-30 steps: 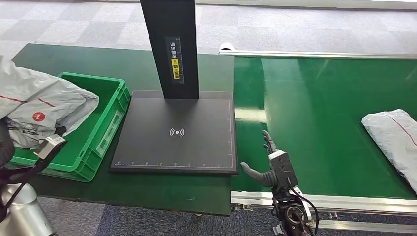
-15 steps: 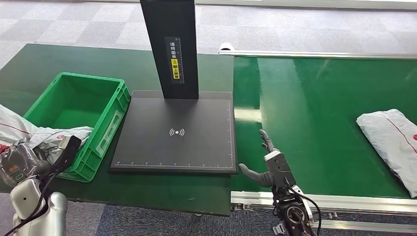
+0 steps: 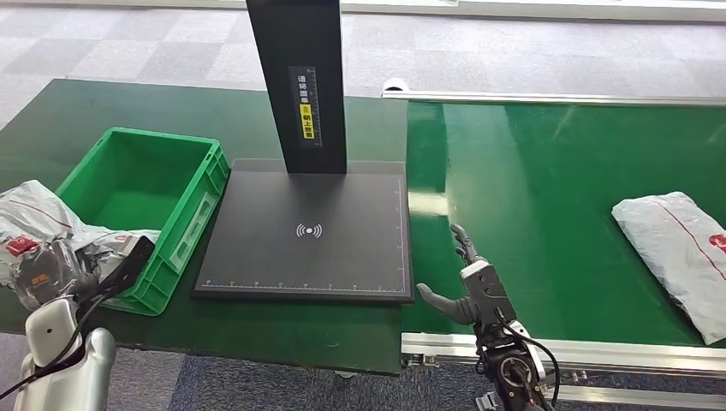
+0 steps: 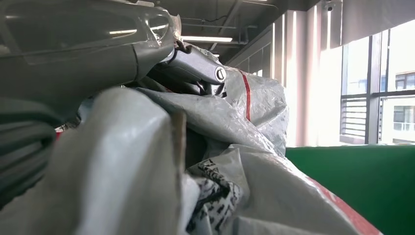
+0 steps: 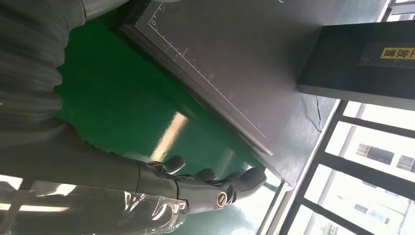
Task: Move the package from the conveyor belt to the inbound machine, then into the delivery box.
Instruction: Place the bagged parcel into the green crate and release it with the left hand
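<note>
A crumpled grey package with red marks lies low at the table's left edge, in the near left part of the green delivery box. My left hand grips it; in the left wrist view its fingers curl over the grey wrap. A second grey package lies on the conveyor belt at the far right. My right hand hovers open over the belt's near edge, just right of the black inbound machine plate. Its spread fingers hold nothing.
The machine's black post rises from the back of the plate, also seen as the post in the right wrist view. The belt's metal rail runs along the front. The green box is empty but for the grey package in its near end.
My left hand has carried the grey package from above the green box down into the box's near end. The package on the belt has drifted left. The right hand barely moved.
</note>
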`<state>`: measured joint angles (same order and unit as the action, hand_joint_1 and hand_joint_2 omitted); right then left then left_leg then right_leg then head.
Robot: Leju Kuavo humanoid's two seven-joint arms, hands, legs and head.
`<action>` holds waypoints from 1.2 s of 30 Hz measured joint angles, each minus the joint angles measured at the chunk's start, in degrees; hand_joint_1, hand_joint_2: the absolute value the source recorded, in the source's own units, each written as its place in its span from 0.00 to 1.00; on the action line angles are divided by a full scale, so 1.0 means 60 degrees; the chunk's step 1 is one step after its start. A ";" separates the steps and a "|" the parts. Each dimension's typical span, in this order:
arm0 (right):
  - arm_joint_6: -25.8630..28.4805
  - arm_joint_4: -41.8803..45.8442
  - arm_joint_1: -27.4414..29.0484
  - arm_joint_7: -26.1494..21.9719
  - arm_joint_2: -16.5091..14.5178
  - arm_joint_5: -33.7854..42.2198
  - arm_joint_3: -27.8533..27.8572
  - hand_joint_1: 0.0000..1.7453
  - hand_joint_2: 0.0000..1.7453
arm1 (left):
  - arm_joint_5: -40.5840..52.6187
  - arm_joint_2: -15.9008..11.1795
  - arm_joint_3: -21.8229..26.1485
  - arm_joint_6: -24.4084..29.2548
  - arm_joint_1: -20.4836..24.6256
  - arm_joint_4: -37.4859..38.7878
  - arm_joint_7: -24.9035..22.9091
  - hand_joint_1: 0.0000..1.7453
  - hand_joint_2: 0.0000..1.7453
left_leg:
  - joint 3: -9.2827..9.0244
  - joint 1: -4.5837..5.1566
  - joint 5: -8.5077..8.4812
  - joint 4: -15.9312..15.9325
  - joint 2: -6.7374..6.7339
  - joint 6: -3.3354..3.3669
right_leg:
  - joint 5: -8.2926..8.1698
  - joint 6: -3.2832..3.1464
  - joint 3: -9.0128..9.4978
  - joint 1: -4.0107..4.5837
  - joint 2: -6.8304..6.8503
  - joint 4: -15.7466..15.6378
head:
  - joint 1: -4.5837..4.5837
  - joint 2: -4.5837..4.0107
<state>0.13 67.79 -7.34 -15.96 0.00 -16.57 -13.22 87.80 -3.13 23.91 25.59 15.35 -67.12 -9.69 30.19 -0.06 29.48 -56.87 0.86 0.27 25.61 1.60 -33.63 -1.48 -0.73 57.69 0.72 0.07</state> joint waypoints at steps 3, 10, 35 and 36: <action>-0.0028 0.0048 0.0002 0.0000 0.0000 -0.0034 0.0031 0.00 1.00 | 0.0003 -0.0157 -0.0200 0.0421 -0.0010 0.0081 -0.0230 0.00 1.00 | -0.0009 -0.0001 -0.0002 0.0000 -0.0001 0.0000 | 0.0000 0.0000 0.0012 0.0001 0.0000 0.0000 | -0.0001 0.0000; -0.0043 0.0100 0.0004 0.0000 0.0000 -0.0069 0.0036 0.00 1.00 | 0.0003 -0.0310 -0.0470 0.2280 -0.0212 0.0113 -0.0262 0.00 1.00 | 0.0005 -0.0003 -0.0004 0.0000 -0.0022 -0.0002 | -0.0003 -0.0001 -0.0010 0.0003 -0.0006 0.0005 | -0.0005 0.0000; 0.0137 0.0119 0.0004 -0.0222 0.0105 0.0240 0.0031 0.00 1.00 | 0.0003 -0.0318 -0.0483 0.2423 -0.1028 -0.4800 0.3312 0.00 1.00 | 0.0063 -0.0004 0.0005 -0.0001 -0.0038 -0.0004 | 0.0000 -0.0002 -0.0074 0.0004 -0.0022 0.0003 | -0.0004 0.0000; 0.0147 0.0118 0.0004 -0.0243 0.0106 0.0246 0.0029 0.00 1.00 | 0.0003 -0.0175 -0.0442 0.2423 -0.1008 -0.5062 0.3496 0.00 1.00 | 0.0064 -0.0004 0.0006 -0.0002 -0.0037 -0.0004 | 0.0000 -0.0002 -0.0074 0.0004 -0.0022 0.0003 | -0.0004 0.0000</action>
<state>1.01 68.49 -7.31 -17.41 0.63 -15.09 -13.04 87.82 -4.18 21.26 40.13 9.30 -97.50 11.29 30.57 -0.08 29.52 -56.88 0.64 0.25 25.61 1.59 -34.08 -1.46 -0.86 57.70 0.70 0.07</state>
